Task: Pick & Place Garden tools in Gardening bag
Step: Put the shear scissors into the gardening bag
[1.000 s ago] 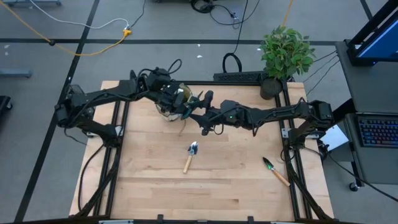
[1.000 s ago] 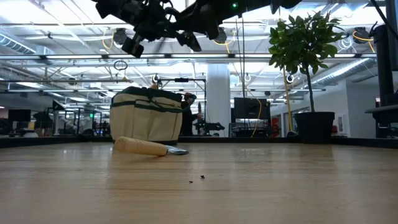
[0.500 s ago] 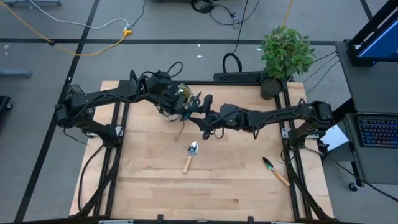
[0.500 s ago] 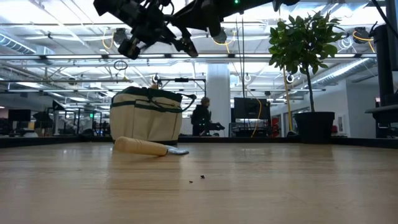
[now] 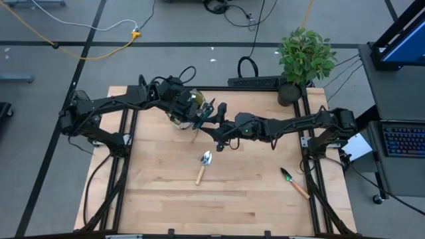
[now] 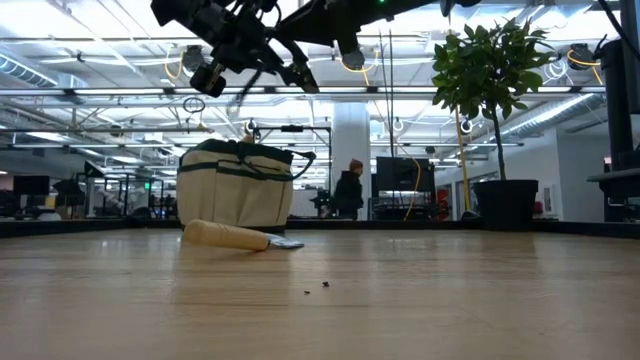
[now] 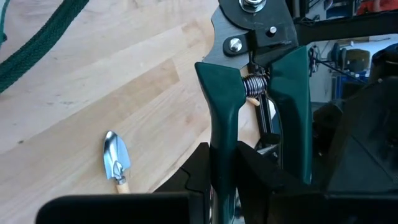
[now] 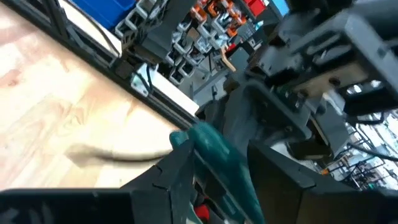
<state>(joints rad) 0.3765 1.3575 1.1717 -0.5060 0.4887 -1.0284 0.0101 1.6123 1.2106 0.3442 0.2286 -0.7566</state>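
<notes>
A green-bladed trowel with wooden handle point(image 5: 293, 182) lies nearest, then a silver one point(image 5: 203, 166). Farther back, the left gripper point(image 5: 196, 114) clamps green-handled dark pruning shears point(image 7: 258, 99); the right gripper point(image 5: 214, 109) closes around them too, above the beige boxy fabric bag point(image 6: 237, 186).

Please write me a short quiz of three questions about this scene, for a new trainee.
1. True or false: the left tool grips the pruning shears.
2. How many trowels lie on the table? A) one B) two C) three
3. Fill in: the gardening bag stands ___ on the table.
Key: 1 true; 2 B; 3 upright.
</notes>
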